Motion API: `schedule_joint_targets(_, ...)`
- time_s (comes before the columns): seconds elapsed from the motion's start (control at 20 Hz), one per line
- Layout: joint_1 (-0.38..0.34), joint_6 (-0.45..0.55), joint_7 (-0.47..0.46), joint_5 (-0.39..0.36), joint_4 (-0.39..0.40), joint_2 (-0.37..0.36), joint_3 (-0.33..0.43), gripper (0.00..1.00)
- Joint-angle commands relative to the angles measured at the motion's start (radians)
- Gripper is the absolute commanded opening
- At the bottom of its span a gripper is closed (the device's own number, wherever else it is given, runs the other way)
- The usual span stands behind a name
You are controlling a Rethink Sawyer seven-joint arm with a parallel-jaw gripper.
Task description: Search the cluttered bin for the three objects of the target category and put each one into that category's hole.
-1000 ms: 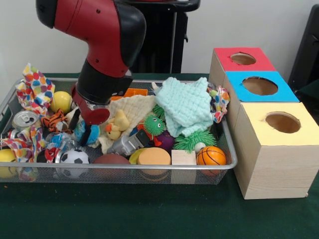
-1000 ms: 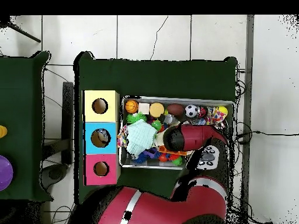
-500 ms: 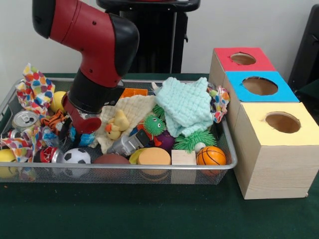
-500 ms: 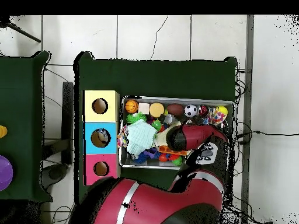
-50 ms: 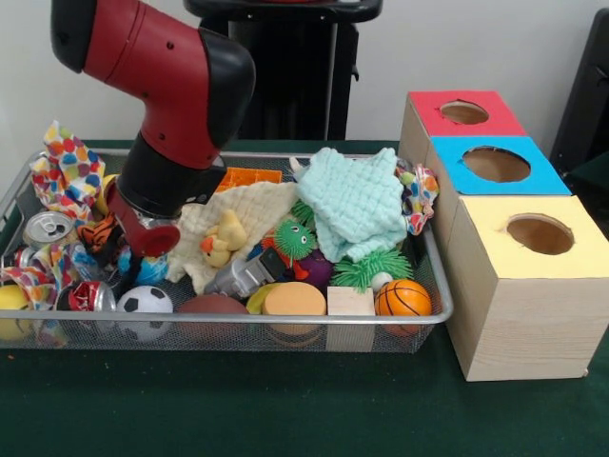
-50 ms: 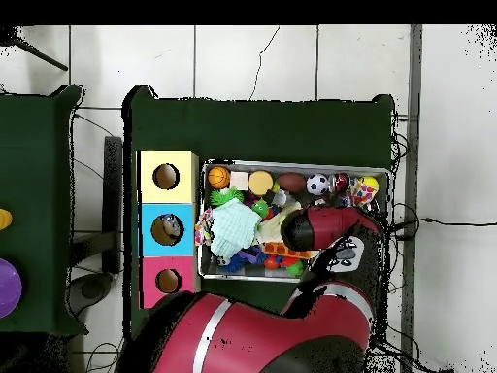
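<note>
Bin (image 5: 433, 257) left of boxes (image 5: 519, 276)

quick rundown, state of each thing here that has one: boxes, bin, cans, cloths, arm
red box: hole open, nothing visible inside
blue box: hole open; something lies inside in the overhead view
yellow box: hole open, looks empty
wire bin: full, cluttered
silver can: lying tilted among the clutter
mint cloth: crumpled on top of the pile
arm: lowered into the bin's left end

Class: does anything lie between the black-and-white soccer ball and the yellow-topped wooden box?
Yes: a brown football, a round orange sponge, a wooden block, an orange basketball, then the wire bin's end wall.
</note>
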Motion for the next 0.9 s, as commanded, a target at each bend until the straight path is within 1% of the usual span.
schedule_joint_targets(0.05,0.017,-0.042,0.003,-0.012,-0.013,0.003,0.050,1.00)
schedule_joint_targets(0.1,0.006,-0.034,-0.014,-0.009,0.004,-0.019,0.075,1.00)
schedule_joint_targets(0.15,-0.039,-0.014,-0.063,-0.002,0.049,-0.071,0.158,1.00)
schedule_joint_targets(0.2,-0.070,0.006,-0.093,0.007,0.079,-0.100,0.211,1.00)
schedule_joint_targets(0.4,-0.271,0.189,-0.279,0.065,0.264,-0.251,0.512,1.00)
schedule_joint_targets(0.45,-0.324,0.265,-0.331,0.087,0.308,-0.286,0.586,1.00)
schedule_joint_targets(0.55,-0.366,0.348,-0.387,0.096,0.332,-0.326,0.642,1.00)
schedule_joint_targets(0.7,-0.407,0.408,-0.433,0.088,0.337,-0.351,0.698,1.00)
schedule_joint_targets(0.8,-0.422,0.426,-0.454,0.064,0.328,-0.361,0.717,1.00)
schedule_joint_targets(0.9,-0.421,0.415,-0.456,0.028,0.321,-0.372,0.714,1.00)
